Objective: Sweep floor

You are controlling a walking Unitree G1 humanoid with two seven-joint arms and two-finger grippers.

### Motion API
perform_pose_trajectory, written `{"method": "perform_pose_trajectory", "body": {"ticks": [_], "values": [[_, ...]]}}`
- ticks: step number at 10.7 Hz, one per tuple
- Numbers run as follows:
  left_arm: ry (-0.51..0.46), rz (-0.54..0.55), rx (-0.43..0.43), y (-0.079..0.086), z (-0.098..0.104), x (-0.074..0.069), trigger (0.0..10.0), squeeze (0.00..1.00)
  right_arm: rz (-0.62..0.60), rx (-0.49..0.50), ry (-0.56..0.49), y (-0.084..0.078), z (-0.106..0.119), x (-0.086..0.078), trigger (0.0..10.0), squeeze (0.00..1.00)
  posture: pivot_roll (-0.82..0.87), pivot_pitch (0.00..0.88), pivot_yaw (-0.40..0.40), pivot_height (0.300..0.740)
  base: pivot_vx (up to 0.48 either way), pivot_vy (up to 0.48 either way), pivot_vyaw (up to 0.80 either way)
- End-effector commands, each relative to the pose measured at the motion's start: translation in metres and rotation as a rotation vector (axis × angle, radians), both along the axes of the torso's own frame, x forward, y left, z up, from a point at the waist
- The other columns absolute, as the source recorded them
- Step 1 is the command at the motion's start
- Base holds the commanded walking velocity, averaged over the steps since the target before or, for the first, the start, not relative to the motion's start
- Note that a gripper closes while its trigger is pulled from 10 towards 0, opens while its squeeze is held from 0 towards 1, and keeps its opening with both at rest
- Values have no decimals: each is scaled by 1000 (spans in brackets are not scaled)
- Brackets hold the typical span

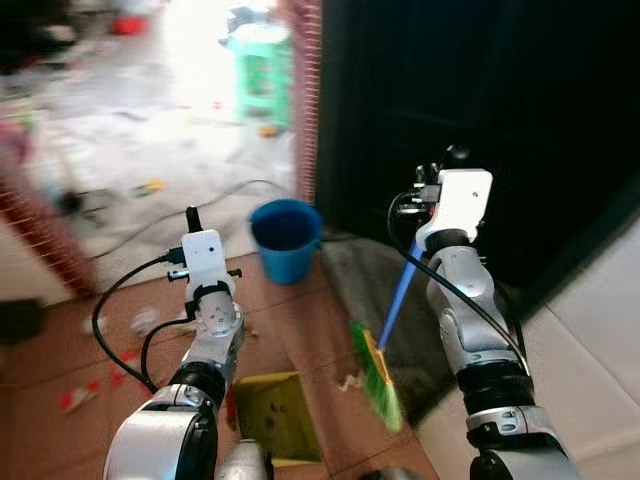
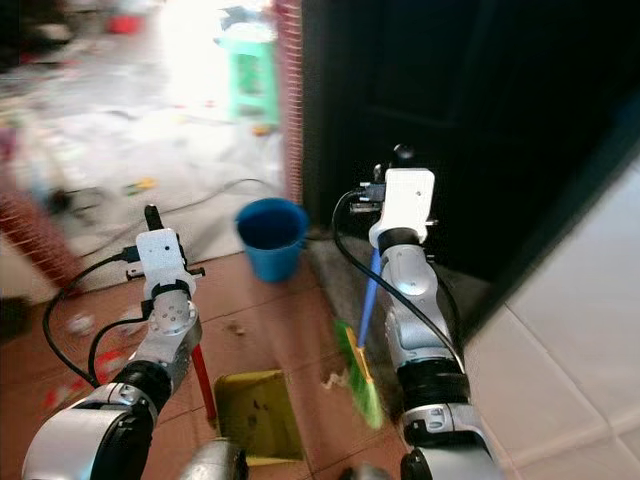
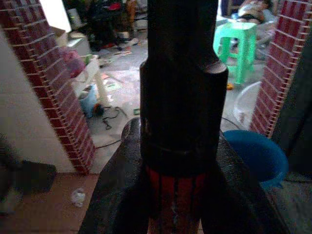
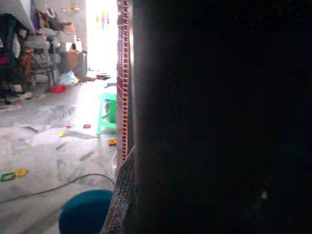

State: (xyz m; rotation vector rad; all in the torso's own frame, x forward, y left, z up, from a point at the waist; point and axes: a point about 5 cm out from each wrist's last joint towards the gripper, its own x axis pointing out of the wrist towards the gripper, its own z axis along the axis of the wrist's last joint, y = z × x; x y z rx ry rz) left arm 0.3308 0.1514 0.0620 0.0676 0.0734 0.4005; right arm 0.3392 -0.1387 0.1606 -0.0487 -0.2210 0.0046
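Yellow dustpan (image 1: 275,412) at 6 o'clock, upright red handle (image 2: 203,378) running up to the left gripper (image 3: 178,161); left wrist view shows fingers clamped on it. Broom (image 1: 385,345) at 5 o'clock: blue shaft slants up toward 1 o'clock to the right gripper (image 1: 432,190), green bristles on tile. Right fingers' state: closed on the shaft. Blue bucket (image 1: 286,238) at 12 o'clock, contents not visible.
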Motion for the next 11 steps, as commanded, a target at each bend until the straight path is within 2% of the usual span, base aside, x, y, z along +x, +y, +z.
{"method": "perform_pose_trajectory", "body": {"ticks": [1,2,4,6,7,8,9,11], "values": [[-4,42,-14,8,5,4,10000,0,10,-11,-63,2,13,-1,10000,0,-110,0,15,740,0,0,800],[0,91,-29,14,7,4,10000,0,13,-10,-62,3,13,-2,10000,0,-106,0,14,740,0,0,800],[-39,64,-32,18,11,3,10000,0,24,-8,-63,7,14,-1,10000,0,-97,3,12,740,0,0,800],[-19,49,6,20,6,-2,10000,0,38,-4,-69,12,17,2,10000,0,-78,26,5,740,0,0,800],[-25,3,-13,15,4,-3,10000,0,42,1,-75,13,20,3,10000,0,-78,32,-4,740,0,0,0],[-9,32,-37,16,2,-3,10000,0,37,5,-67,11,17,3,10000,0,-78,32,-4,740,0,0,0],[-15,19,-25,13,3,-1,10000,0,13,-18,-63,8,15,1,10000,0,-93,27,-4,740,0,0,0],[5,-77,-32,-1,0,2,10000,0,-58,-59,-71,-4,14,-1,10000,0,-107,22,12,740,0,0,0]]}}
